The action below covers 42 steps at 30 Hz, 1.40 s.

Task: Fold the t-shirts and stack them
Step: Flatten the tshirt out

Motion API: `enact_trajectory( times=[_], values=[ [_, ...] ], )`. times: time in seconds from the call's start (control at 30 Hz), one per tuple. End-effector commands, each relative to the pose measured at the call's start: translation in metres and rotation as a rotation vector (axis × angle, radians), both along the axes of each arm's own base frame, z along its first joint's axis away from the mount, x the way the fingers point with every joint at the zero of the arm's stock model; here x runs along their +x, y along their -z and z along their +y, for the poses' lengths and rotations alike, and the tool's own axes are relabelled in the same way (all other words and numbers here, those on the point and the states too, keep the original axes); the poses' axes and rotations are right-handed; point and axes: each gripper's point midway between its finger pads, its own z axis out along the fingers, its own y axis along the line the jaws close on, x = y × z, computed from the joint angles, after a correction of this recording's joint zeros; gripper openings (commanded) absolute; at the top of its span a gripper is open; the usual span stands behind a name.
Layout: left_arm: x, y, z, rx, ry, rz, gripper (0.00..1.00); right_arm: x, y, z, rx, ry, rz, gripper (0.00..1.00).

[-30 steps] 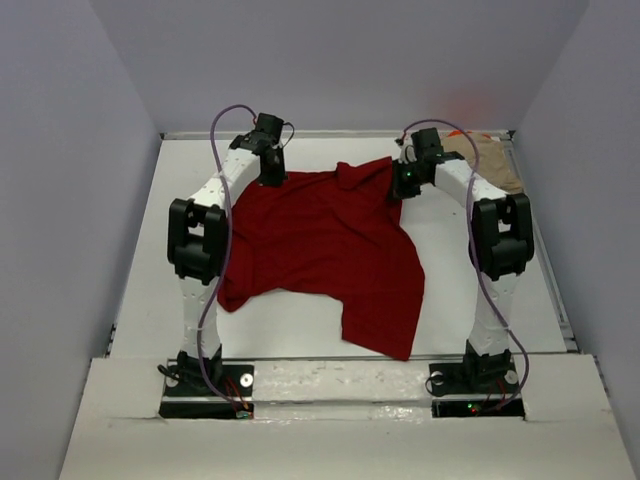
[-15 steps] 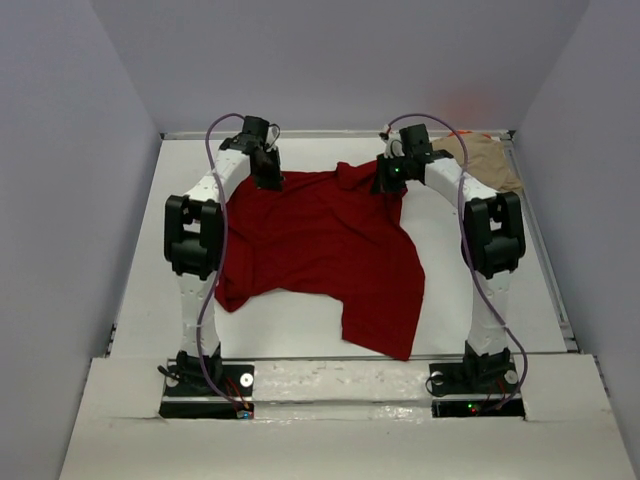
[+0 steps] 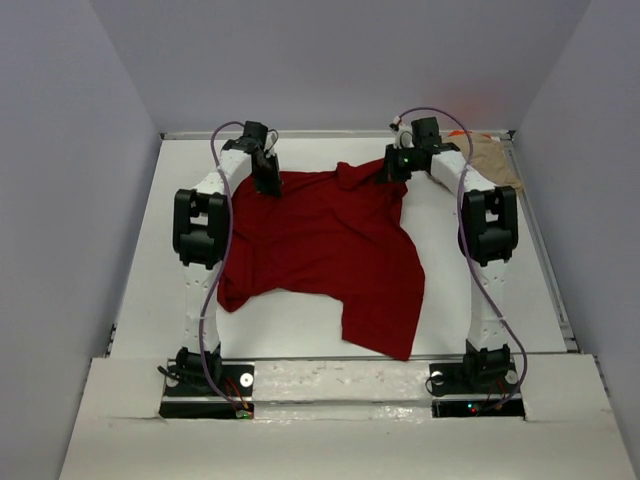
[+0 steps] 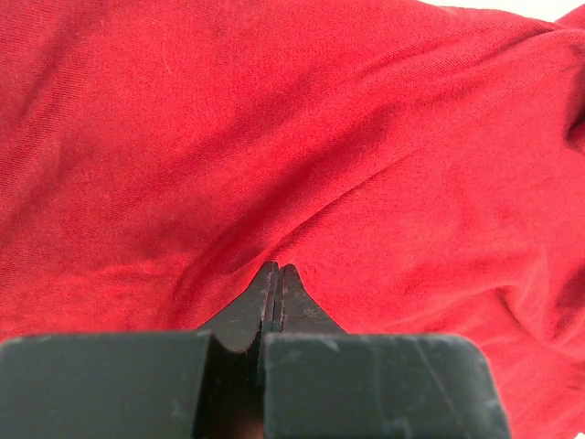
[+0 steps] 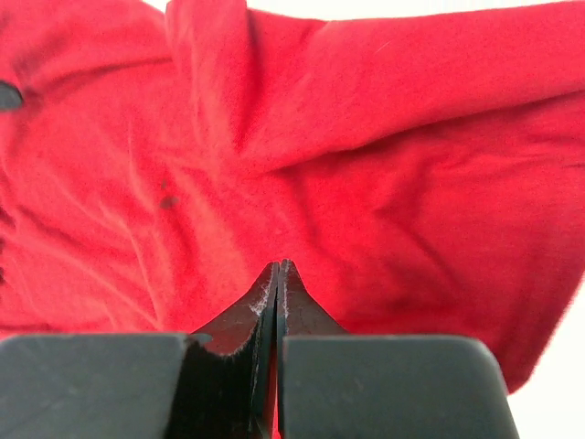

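At the far side of the white tabletop (image 3: 140, 250), the left pincer (image 3: 268, 184) and the right pincer (image 3: 391, 173) are each empty, jaws pressed together, over the far part of the large dark red cloth t-shirt (image 3: 320, 250) lying wrinkled between the arms. In my judgement both have yet to grasp this shirt; the crumpled tan cloth t-shirt (image 3: 496, 161) is waiting in the far right corner.

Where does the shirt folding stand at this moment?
Done: nothing yet; no folded shirt or stack shows. In hand: nothing; the left gripper and right gripper are each shut empty over the red shirt, which lies spread out and rumpled. Left: fold it, fold the tan shirt bunched in the far right corner, then stack them.
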Motion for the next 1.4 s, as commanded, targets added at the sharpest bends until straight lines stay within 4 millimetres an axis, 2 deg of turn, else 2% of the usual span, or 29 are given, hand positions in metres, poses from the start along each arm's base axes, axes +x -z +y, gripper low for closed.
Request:
enact_trajectory(
  times=[0.0,0.07,0.17,0.4,0.47,0.53,0.57,0.67,0.83,0.97,1.07,1.1,1.17,1.23,1.3,1.33,1.37],
  values=[
    [-0.001,-0.022,0.000,0.016,0.022,-0.033,0.00,0.020,-0.033,-0.014,0.039,0.004,-0.083,0.00],
    [-0.004,-0.026,0.004,0.034,0.013,-0.044,0.00,0.018,-0.038,-0.015,0.034,0.006,-0.090,0.00],
    [-0.008,-0.032,0.008,0.047,-0.009,-0.073,0.00,0.013,-0.034,-0.017,0.031,0.009,-0.078,0.00],
    [-0.026,-0.026,0.009,0.077,-0.030,-0.037,0.00,-0.004,-0.034,-0.017,0.042,0.007,-0.060,0.00],
    [-0.031,-0.025,0.010,0.078,-0.035,-0.038,0.00,-0.008,-0.027,-0.019,0.032,0.015,-0.050,0.00],
    [-0.031,-0.018,0.014,0.101,-0.043,-0.026,0.00,-0.005,-0.022,-0.020,0.024,0.023,-0.046,0.00],
    [-0.032,-0.014,0.015,0.107,-0.039,-0.015,0.00,0.001,-0.027,-0.020,0.026,0.025,-0.062,0.00],
    [-0.038,-0.002,0.016,0.132,-0.038,0.040,0.00,0.007,-0.024,-0.020,0.020,0.033,-0.041,0.00],
    [-0.045,0.008,0.020,0.163,-0.059,0.069,0.00,0.004,-0.013,-0.019,0.015,0.026,0.006,0.00],
    [-0.048,0.013,0.025,0.198,-0.062,0.096,0.00,0.000,-0.014,-0.017,0.028,-0.001,0.004,0.00],
    [-0.044,0.004,0.022,0.171,-0.046,0.046,0.00,-0.009,-0.026,-0.001,0.126,-0.090,-0.060,0.00],
    [-0.035,-0.001,0.016,0.138,-0.034,-0.005,0.00,-0.013,-0.046,0.015,0.236,-0.188,-0.130,0.00],
    [-0.031,-0.011,0.005,0.054,-0.001,-0.052,0.00,-0.025,-0.058,0.026,0.332,-0.253,-0.132,0.00],
    [-0.028,-0.027,-0.007,-0.034,0.027,-0.095,0.00,-0.021,-0.060,0.026,0.335,-0.249,-0.137,0.00],
    [-0.021,-0.039,-0.007,-0.057,0.026,-0.135,0.00,-0.005,-0.067,0.021,0.283,-0.201,-0.167,0.00],
    [-0.018,-0.048,-0.010,-0.074,0.035,-0.154,0.00,-0.007,-0.052,0.015,0.238,-0.158,-0.090,0.00],
    [-0.016,-0.050,-0.008,-0.076,0.031,-0.160,0.00,0.002,-0.042,0.004,0.159,-0.089,-0.069,0.00]
  ],
)
